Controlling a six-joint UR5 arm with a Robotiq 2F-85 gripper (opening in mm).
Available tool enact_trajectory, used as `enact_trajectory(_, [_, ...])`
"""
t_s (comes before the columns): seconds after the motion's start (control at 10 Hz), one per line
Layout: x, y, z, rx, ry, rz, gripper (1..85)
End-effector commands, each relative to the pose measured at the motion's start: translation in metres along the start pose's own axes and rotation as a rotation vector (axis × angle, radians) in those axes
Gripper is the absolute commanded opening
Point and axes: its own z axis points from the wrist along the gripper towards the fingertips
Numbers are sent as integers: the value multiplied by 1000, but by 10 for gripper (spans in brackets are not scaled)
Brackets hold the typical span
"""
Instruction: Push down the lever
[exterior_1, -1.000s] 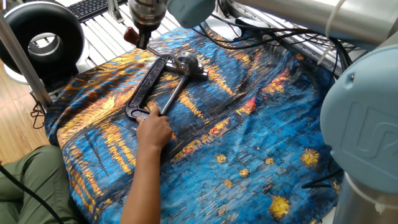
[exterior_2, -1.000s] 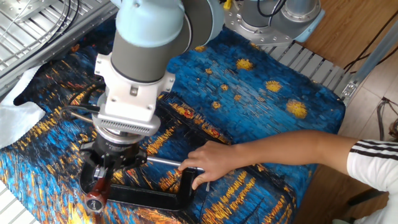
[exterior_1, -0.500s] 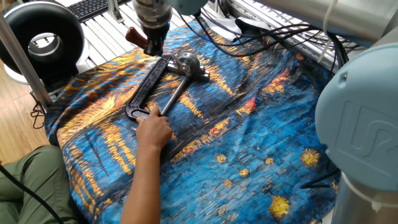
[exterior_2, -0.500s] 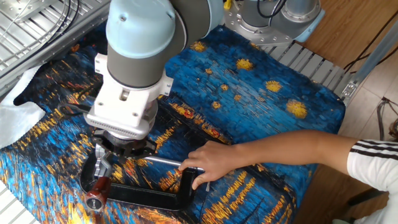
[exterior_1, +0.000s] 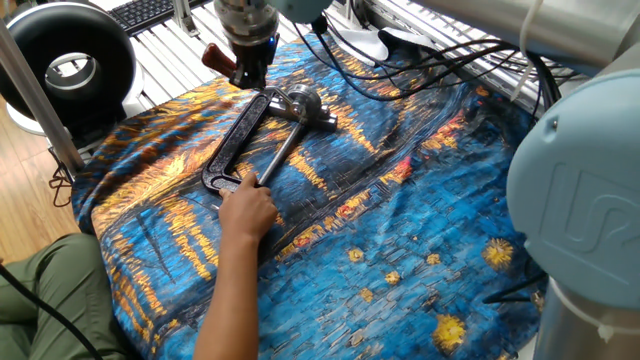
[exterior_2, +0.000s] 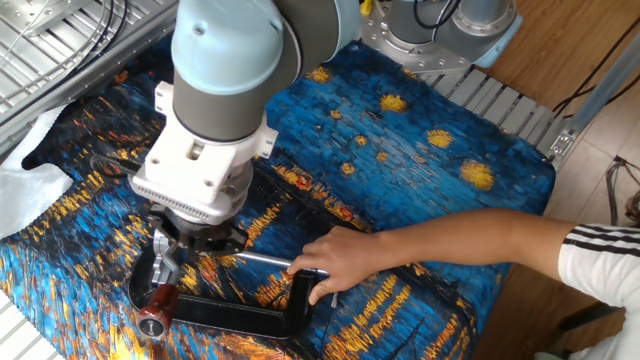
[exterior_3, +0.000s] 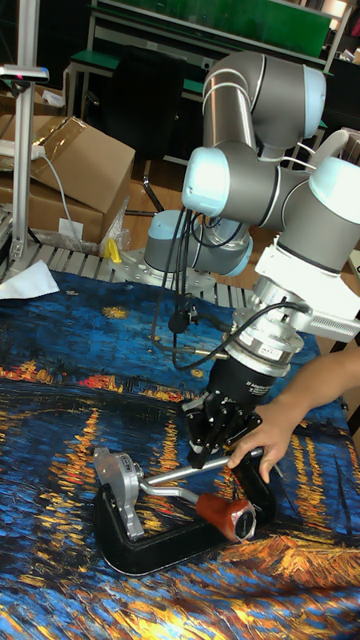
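Note:
The lever is a thin metal arm ending in a reddish-brown knob (exterior_3: 227, 515) and joined to the silver head (exterior_3: 120, 487) of a black clamp (exterior_3: 160, 547) lying on the cloth. The knob (exterior_1: 214, 54) sticks out past the far end of the frame (exterior_1: 236, 140). It also shows in the other fixed view (exterior_2: 160, 299). My gripper (exterior_3: 208, 438) hangs just above and beside the lever arm, fingers together with nothing held. It stands right next to the knob (exterior_1: 249, 70). A person's hand (exterior_3: 262, 437) holds down the clamp's steel rod (exterior_1: 280, 150).
A blue and orange painted cloth (exterior_1: 420, 230) covers the table. The person's forearm (exterior_2: 470, 245) reaches across the near side. Black cables (exterior_1: 420, 60) lie at the back, and a black ring-shaped device (exterior_1: 65, 60) stands at the far left.
The gripper has shifted a little sideways and down along the knob toward the clamp head during the first half second, then stayed put. The clamp and the hand have not moved.

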Motion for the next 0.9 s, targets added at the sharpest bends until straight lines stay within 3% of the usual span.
enact_trajectory(0.0, [-18, 4, 9, -33, -36, -24, 10])
enact_trajectory(0.3, [-33, 1, 28, -49, -38, -66, 10])
enact_trajectory(0.8, [-46, -3, 43, -41, -49, -102, 10])
